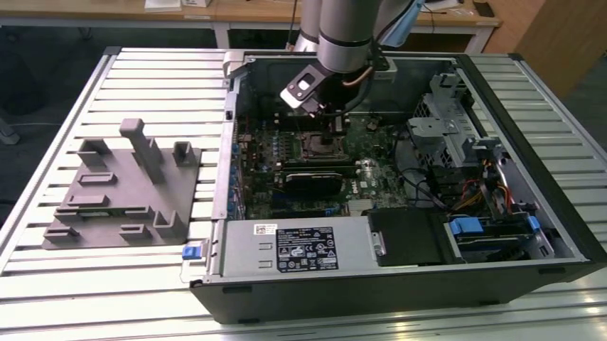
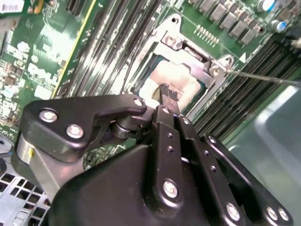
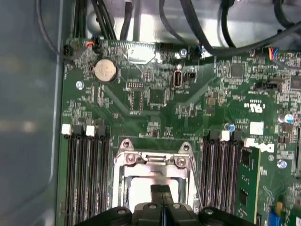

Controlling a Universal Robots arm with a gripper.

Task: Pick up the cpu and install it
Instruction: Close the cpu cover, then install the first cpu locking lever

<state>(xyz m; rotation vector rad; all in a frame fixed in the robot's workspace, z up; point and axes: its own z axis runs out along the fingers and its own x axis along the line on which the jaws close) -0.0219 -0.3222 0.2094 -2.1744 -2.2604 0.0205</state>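
On the exterior view's left, a grey fixture (image 1: 119, 192) was seen lying on the slatted table (image 1: 57, 284), well apart from the gripper. Beside it, toward the exterior view's right, an open case (image 1: 399, 302) was seen on its side. A grey power supply (image 1: 294, 249) was set along its near wall, and the green board (image 1: 379, 167) was exposed behind that. The arm (image 1: 342, 28) was seen reaching down into the case, and the gripper (image 1: 334, 129) was held just above the socket (image 1: 320, 145) near the board's middle. Farther to the exterior view's right, drive bays (image 1: 446, 135) and bundled cables (image 1: 474, 197) were seen.

In the second wrist view, the cpu (image 2: 176, 75) was found lying flat inside the socket's metal frame (image 2: 188, 48), its pale top exposed. The gripper (image 2: 168, 92) was closed, with its fingers pressed together and nothing between them. Their tips were set over the cpu's middle; whether they touched it could not be told. In the first wrist view, the closed gripper (image 3: 162, 192) was shown over the cpu (image 3: 141, 190). Slots (image 3: 87, 174) were seen on either side of the socket (image 3: 150, 160), and a round battery (image 3: 104, 70) well beyond it.
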